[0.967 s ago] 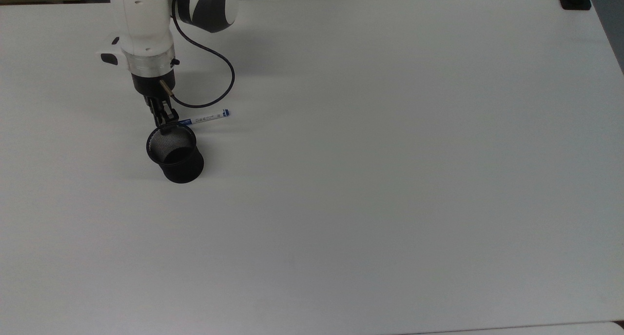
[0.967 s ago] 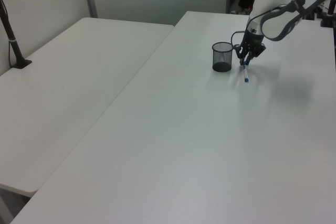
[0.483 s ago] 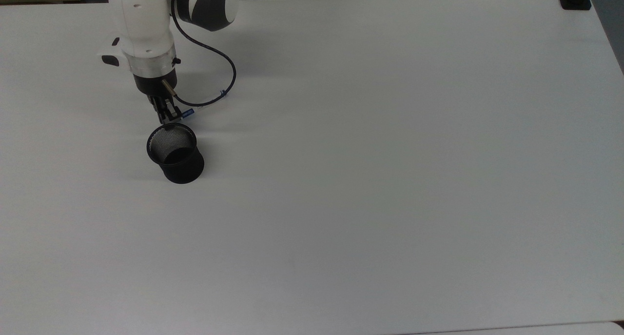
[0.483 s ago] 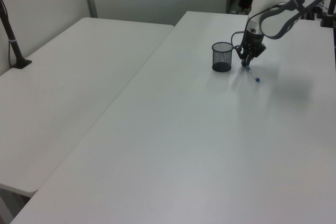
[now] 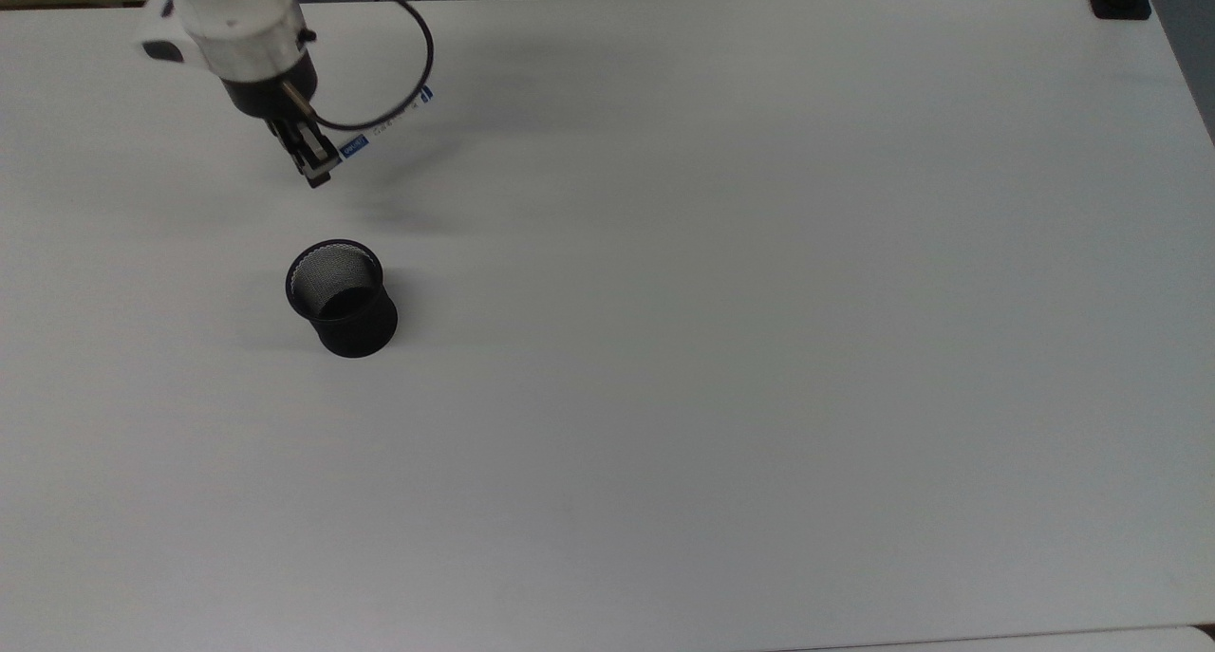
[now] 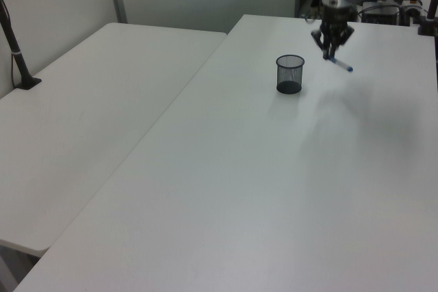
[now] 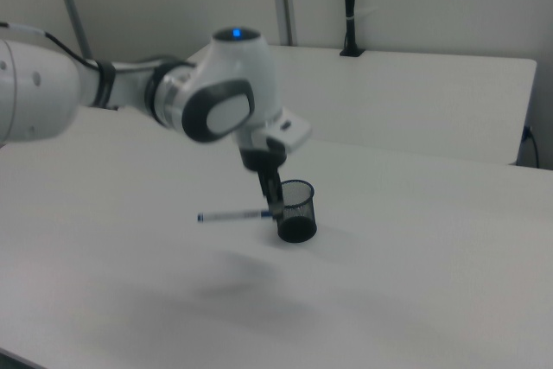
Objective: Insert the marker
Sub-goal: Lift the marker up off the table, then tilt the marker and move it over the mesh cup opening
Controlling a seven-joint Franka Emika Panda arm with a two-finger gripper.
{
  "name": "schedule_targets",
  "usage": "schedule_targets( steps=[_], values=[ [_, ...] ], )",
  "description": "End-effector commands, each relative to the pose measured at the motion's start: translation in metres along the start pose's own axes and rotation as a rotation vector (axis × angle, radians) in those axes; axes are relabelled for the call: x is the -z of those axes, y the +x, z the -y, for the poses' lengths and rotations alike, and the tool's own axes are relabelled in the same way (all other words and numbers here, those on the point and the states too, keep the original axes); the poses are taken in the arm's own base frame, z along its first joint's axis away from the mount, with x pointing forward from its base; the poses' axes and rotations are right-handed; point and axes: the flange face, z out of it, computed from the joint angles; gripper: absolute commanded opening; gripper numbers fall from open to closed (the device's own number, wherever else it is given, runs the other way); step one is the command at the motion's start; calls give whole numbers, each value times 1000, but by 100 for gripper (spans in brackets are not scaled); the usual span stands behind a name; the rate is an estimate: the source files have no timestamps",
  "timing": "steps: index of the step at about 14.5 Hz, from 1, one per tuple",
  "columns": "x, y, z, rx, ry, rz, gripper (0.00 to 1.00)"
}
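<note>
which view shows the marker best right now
The right view: the marker shows full length, level above the table. The top view has it partly crossed by the cable; the left view shows it tiny.

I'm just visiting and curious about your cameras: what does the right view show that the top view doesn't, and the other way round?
The right view shows the arm's white elbow with its blue light, and the marker held level above the table. The top view looks into the black mesh cup and shows the black cable looping across the marker. Both show the gripper shut on the marker's end, away from the cup.
</note>
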Motion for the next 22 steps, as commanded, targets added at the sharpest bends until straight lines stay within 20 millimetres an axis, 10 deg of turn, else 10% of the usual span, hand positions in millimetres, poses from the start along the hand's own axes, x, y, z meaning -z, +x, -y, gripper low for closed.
schedule_targets(
  steps=[1, 4, 7, 22],
  values=[
    [62, 15, 29, 42, 92, -82, 0],
    [124, 32, 53, 224, 167, -304, 2],
    [134, 35, 71, 444, 112, -480, 3],
    [39, 49, 99, 565, 108, -797, 3]
  ],
)
